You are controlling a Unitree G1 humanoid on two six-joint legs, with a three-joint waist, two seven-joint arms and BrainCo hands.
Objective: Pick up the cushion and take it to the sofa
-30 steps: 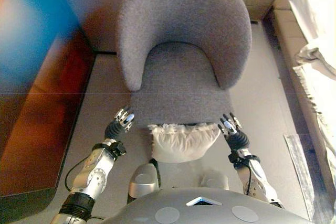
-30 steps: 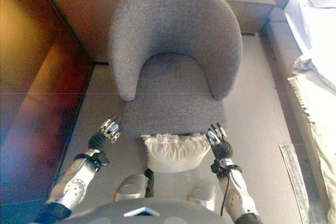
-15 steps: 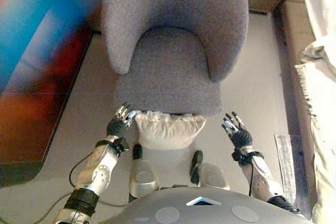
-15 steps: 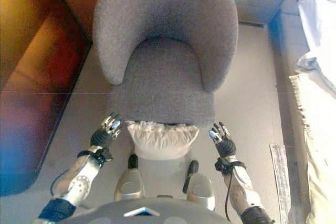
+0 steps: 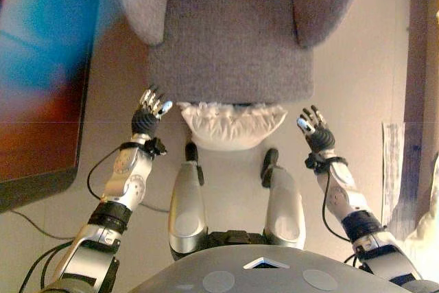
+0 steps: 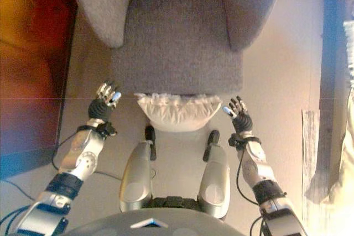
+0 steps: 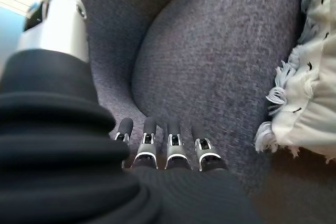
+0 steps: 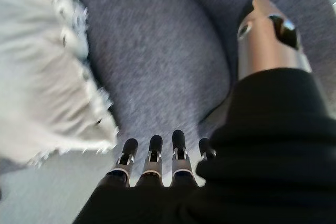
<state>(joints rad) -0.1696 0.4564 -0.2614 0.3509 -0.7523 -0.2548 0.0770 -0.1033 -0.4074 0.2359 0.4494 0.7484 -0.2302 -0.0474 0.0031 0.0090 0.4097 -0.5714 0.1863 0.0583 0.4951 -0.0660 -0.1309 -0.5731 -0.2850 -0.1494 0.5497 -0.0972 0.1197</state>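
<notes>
Cushion (image 5: 232, 124) leans on the chair (image 5: 230, 46) front; my left hand (image 5: 149, 111) and right hand (image 5: 313, 128) flank it, open, empty. Next I close in.

Both arms reaching forward, left hand (image 5: 150, 109) raised with fingers straight and spread, right hand (image 5: 312, 128) likewise, palms facing inward, both empty

I count 1 cushion (image 5: 232, 126), white w/ fringe, btwn my two hands. 1 grey armchair (image 5: 230, 46) just past both sets of fingertips. 2 hands: left hand (image 5: 149, 116) and right hand (image 5: 315, 133), one either side of the cushion.
</notes>
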